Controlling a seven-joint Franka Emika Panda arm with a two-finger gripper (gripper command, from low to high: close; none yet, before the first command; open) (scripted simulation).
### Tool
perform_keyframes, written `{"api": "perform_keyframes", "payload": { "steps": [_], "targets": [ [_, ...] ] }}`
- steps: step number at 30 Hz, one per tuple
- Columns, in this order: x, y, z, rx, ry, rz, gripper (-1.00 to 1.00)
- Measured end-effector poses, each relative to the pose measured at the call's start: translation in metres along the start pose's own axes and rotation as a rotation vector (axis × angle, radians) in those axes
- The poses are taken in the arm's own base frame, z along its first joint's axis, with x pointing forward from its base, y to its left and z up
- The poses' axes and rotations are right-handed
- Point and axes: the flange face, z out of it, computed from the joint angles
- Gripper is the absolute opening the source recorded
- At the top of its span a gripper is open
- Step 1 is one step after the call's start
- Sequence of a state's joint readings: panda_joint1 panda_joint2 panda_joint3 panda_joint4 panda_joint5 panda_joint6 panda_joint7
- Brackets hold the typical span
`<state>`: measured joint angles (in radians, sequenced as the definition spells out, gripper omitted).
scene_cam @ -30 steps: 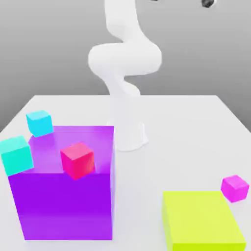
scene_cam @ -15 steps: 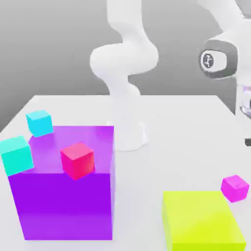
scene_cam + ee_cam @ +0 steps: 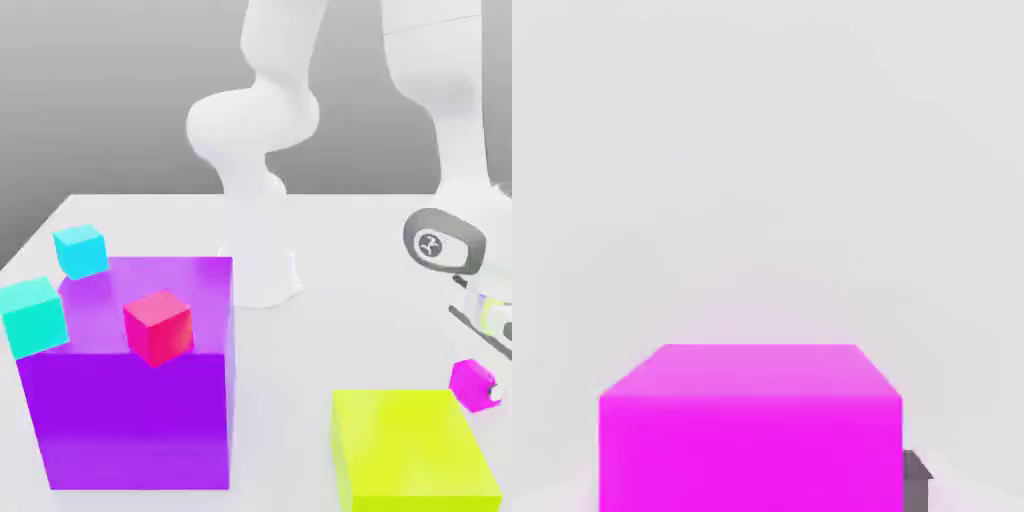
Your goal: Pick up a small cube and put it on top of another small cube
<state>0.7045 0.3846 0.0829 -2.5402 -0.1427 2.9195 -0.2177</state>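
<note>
The small cube (image 3: 466,380), plain magenta, rests on the white table at the exterior view's right, just behind the yellow-green block. My gripper (image 3: 478,388) has come down over it, shut on the cube's sides. In the hand view the small cube (image 3: 750,430) looms close, with a grey fingertip (image 3: 915,478) pressed against one side. It still rests on the table. A small red-pink cube (image 3: 157,326) sits on top of the big purple block (image 3: 130,420).
A cyan cube sits at the purple block's far-left corner and a turquoise one at its near-left corner. The yellow-green block (image 3: 410,450) lies low at the front right. The arm's white base (image 3: 262,270) stands mid-table behind the purple block.
The arm has swung down at the exterior view's right onto the magenta cube, and the fingers have gone from wide open to shut on it.
</note>
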Motion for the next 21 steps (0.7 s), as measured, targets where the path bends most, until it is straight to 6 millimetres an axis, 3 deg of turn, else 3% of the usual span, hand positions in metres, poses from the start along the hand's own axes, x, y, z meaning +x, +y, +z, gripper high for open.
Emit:
{"api": "perform_keyframes", "payload": {
  "steps": [2,6,8,10,14,17,21],
  "targets": [
    [0.001,0.0,-0.012,-0.001,0.0,-0.001,-1.0],
    [0.0,0.0,-0.055,-0.001,0.0,0.0,-1.0],
    [-0.003,0.031,-0.083,-0.009,0.001,-0.001,-1.0],
    [-0.017,0.082,-0.113,-0.02,0.002,0.015,-1.0],
    [-0.076,0.185,-0.178,-0.036,-0.001,0.06,-1.0],
    [-0.128,0.235,-0.226,-0.038,-0.006,0.052,-1.0],
    [-0.213,0.283,-0.28,-0.026,-0.009,0.061,-1.0]
  ]
}}
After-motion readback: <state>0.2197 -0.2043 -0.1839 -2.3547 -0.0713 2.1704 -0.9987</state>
